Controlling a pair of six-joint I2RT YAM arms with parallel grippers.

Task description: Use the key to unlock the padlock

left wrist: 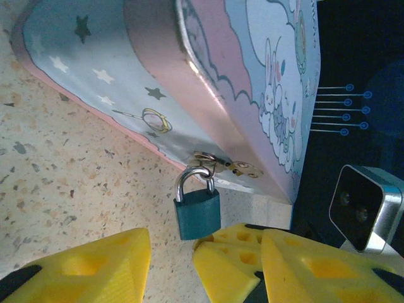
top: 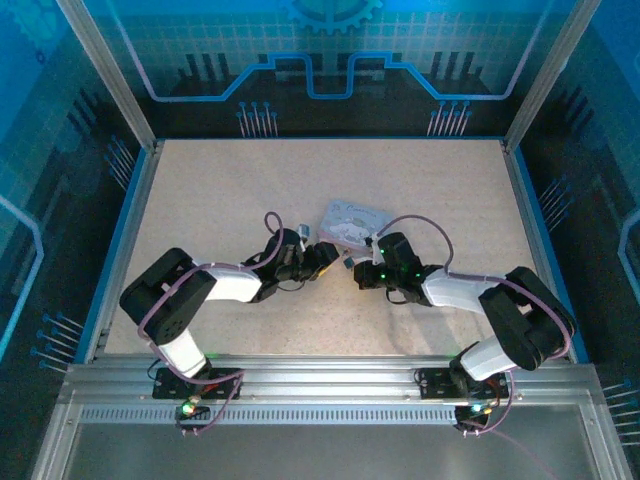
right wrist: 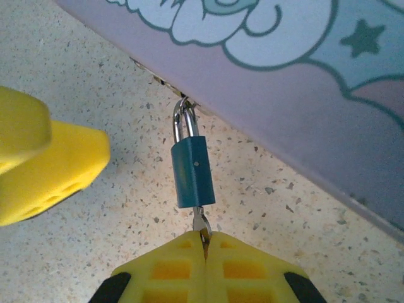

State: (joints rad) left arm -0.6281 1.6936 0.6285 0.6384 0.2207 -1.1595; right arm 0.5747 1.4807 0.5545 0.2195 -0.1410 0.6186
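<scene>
From above I see the box (top: 352, 220) lying a little right of the table's (top: 200, 200) middle, well clear of every edge. Both arms reach in to its near side, the left gripper (top: 322, 258) and right gripper (top: 356, 270) almost meeting there. The padlock is a small teal spot between them, but the key is too small for me to pick out from up here. On my left wrist camera the padlock (left wrist: 197, 213) hangs by its shackle from the hasp (left wrist: 227, 165) on the box (left wrist: 189, 76) edge, its body over the speckled table (left wrist: 57, 189). The left gripper (left wrist: 205, 246) stands partly open and holds nothing. Its fingers (left wrist: 95, 265) sit either side of the padlock, with a gap showing on the left. Another yellow piece (left wrist: 224, 262) sits right under the padlock, and it is the right gripper's. On the right wrist camera the right gripper (right wrist: 205, 243) is pinched tight on the key (right wrist: 201, 224). The key's tip meets the bottom of the padlock (right wrist: 192, 172). The shackle (right wrist: 182, 120) is looped at the box (right wrist: 284, 82) edge and looks closed. A left finger (right wrist: 50, 167) waits off to the side, apart from the padlock.
</scene>
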